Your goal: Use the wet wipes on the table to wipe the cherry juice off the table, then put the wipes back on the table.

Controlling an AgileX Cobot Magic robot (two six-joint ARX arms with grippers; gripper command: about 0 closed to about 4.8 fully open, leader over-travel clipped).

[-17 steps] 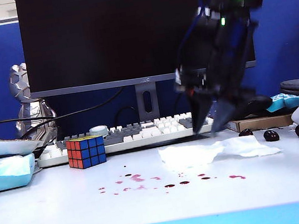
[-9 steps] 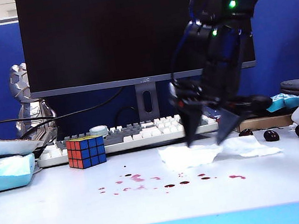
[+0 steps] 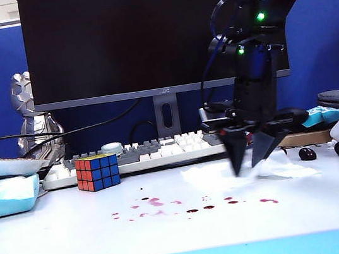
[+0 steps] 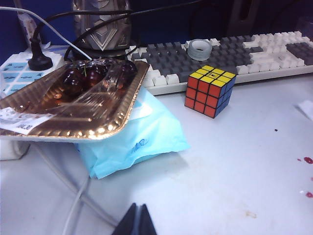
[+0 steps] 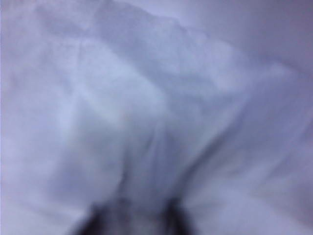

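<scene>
Right gripper [image 3: 252, 164] is pressing down on the wipe [image 3: 283, 164] behind the cherry juice [image 3: 194, 208] on the table [image 3: 77, 236] — jaws partly apart, hold unclear. Left gripper [image 4: 138, 223] is hanging near the blue pack [image 4: 142, 139] — jaws together.

White wet wipe [image 3: 271, 168] under black right gripper [image 3: 252, 160]; green lights on its dark arm [image 3: 261, 16]. Dark red and pink cherry juice [image 3: 191, 208] spots on pale grey-white table [image 3: 75, 224], nearer the camera than the claw; table front edge light blue. Cube [image 3: 98, 171] well left of the claw: red, blue, yellow faces, black grid. Keyboard [image 3: 160, 149] grey and white. Left gripper [image 4: 138, 221] black tips; gold tray [image 4: 73, 105], pale blue pack [image 4: 137, 139] beyond them.
</scene>
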